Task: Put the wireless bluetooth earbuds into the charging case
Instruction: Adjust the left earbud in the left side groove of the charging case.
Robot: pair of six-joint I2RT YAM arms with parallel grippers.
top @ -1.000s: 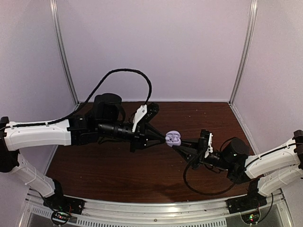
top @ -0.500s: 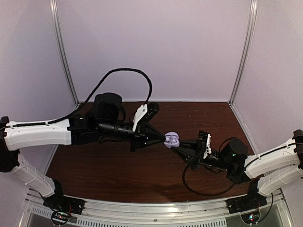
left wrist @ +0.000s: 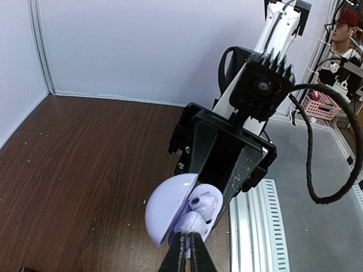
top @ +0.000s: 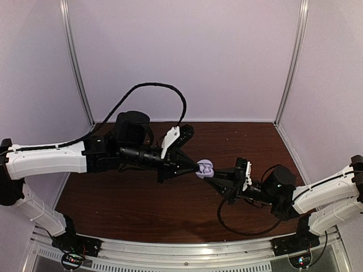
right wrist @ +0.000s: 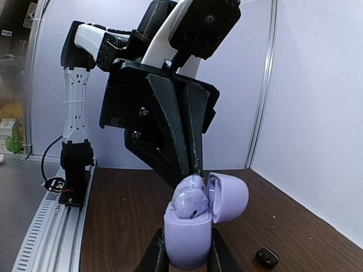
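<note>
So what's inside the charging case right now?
The open charging case holds a pale earbud in its lower half, with the shut left gripper tip-down at it. Whether a second earbud is seated cannot be seen; that bud and the gripper cover the rest.

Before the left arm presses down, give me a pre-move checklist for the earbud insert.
1. Right gripper shut on charging case, held above the table: ok.
2. Lid open: ok.
3. Left gripper shut, tips on the earbud at the case mouth: ok.
4. Earbud fully seated: cannot tell; it shows above the base rim.
5. Second earbud in place: cannot tell.
6. Black oval object apart from the case: ok, lying on the table.
</note>
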